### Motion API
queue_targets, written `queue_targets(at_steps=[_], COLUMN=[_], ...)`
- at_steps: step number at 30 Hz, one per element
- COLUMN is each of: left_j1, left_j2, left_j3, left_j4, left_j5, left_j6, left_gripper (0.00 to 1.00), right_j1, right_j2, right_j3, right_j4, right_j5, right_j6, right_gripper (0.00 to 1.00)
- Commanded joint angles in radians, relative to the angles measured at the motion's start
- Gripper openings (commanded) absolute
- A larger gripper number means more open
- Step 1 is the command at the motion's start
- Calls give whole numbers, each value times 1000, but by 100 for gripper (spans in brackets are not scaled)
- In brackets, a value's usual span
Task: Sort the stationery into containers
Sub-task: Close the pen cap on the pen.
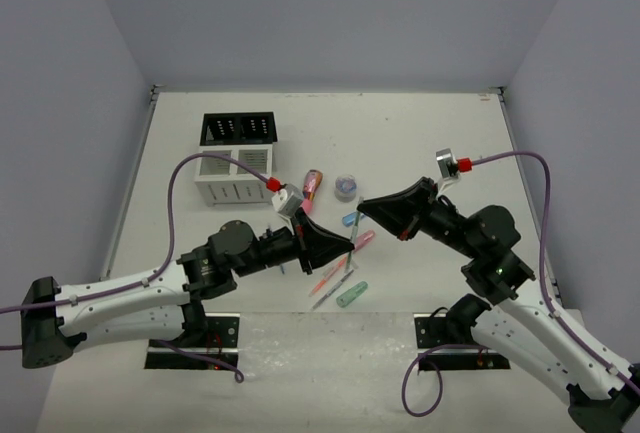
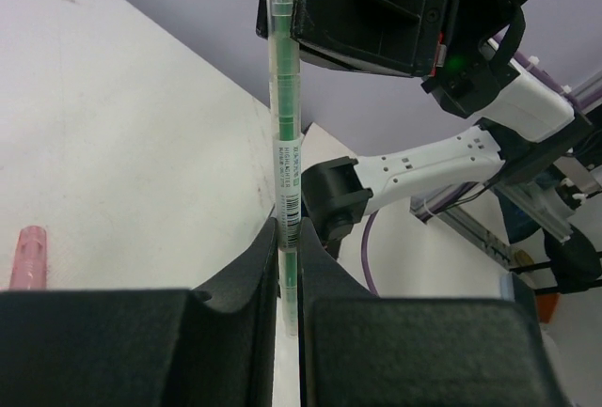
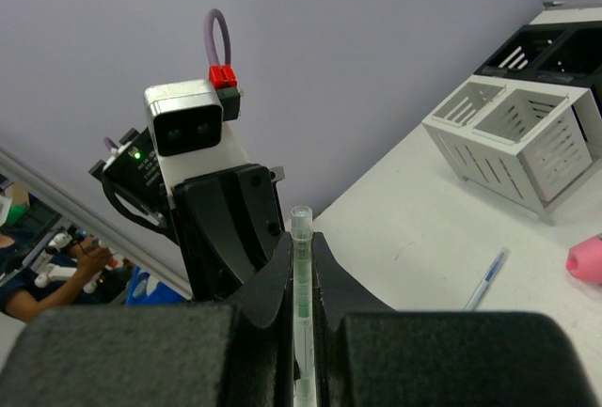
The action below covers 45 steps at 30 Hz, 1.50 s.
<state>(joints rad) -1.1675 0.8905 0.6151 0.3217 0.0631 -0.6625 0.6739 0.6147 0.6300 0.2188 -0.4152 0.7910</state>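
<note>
A thin green pen with a clear cap (image 2: pixel 285 125) hangs above the table between the two arms, and both grippers are shut on it. My left gripper (image 2: pixel 290 238) pinches its lower end. My right gripper (image 3: pixel 301 255) pinches the capped end (image 3: pixel 301 224). From above, the two gripper tips meet at the pen (image 1: pixel 356 224), over the loose stationery. The containers stand at the back left: a black slotted rack (image 1: pixel 238 128) joined to a white slatted box (image 1: pixel 235 178).
On the table lie a pink patterned tube (image 1: pixel 313 185), a grey-blue roll (image 1: pixel 346 187), a blue capsule (image 1: pixel 350 219), a pink capsule (image 1: pixel 364 239), a green capsule (image 1: pixel 351 294), an orange pen (image 1: pixel 325 278) and a blue pen (image 3: pixel 485 280).
</note>
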Motion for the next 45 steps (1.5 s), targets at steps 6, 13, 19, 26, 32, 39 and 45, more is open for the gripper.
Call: queue_targets(at_steps=[6,13,19,26,32,39,45], left_j1=[-4,-4,-4,-4,-4,-4,-4], left_j2=[17,18,24,48,42,56,60], left_j3=[23,58,98,90,75,87,96], left_j4=[218,174,134,135,148,138,137], left_j5=[-53,-124,-126,-67,-38,0,2], left_j6=[162,199,214,259,258,251,248], left_gripper=[0,0,0,0,0,0,0], right_j1=[5,8,10,10,10,10,10], right_j2=[8,7,-10,-52,-46,-23,13], right_j3=[-6,-28,-38,13,84,96,115], right_j4=[-40,-38,-41,-84,-134,-118,-101], right_j5=[-65,-96,-97,-71,-69,-73,-109], right_j6=[33,-3,-41,-83,-119,-117,-107], right_gripper=[0,0,3,30,38,33,28])
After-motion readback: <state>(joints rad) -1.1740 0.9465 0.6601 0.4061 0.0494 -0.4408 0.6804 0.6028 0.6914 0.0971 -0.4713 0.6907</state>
